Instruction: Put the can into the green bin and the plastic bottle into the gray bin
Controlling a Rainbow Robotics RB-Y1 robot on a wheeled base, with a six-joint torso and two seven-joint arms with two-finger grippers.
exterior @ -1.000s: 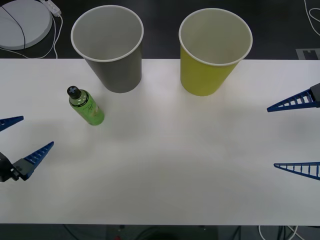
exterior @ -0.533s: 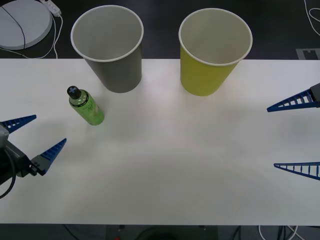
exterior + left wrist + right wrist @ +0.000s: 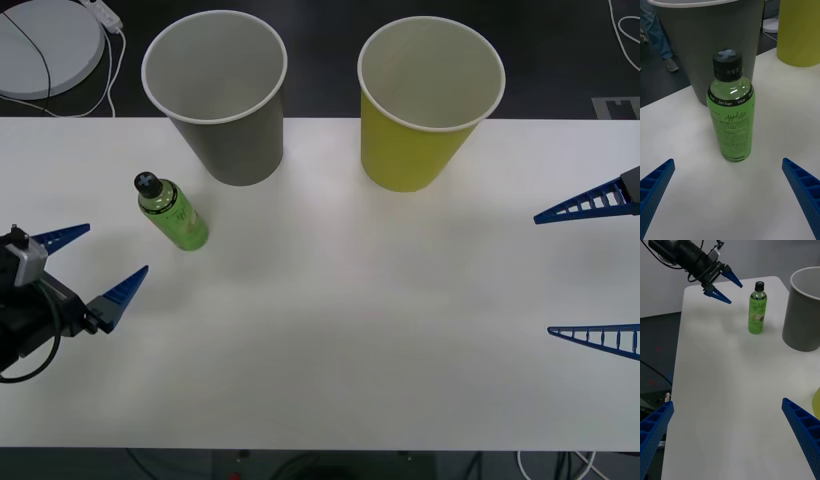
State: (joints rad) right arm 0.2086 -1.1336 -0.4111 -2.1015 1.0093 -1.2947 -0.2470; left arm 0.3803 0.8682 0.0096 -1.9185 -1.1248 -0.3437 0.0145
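Note:
The plastic bottle (image 3: 173,213) (image 3: 757,311) (image 3: 731,112) stands upright on the white table, green with a black cap, in front and to the left of the gray bin (image 3: 240,150) (image 3: 685,48). The green bin (image 3: 412,155) (image 3: 799,33) stands to the right of the gray one. My left gripper (image 3: 112,250) (image 3: 728,161) (image 3: 735,294) is open and faces the bottle from the left, a short way off it. At the table's right edge my right gripper (image 3: 545,275) (image 3: 727,402) is open and holds nothing. The can is out of view.
A white round disc (image 3: 45,40) with a cable lies on the dark floor beyond the table's far left corner. The bare tabletop (image 3: 350,330) stretches wide between the two grippers, in front of the bins.
My left gripper has moved to the right and slightly forward, closer to the bottle. The right gripper, the bottle and the bins have stayed in place.

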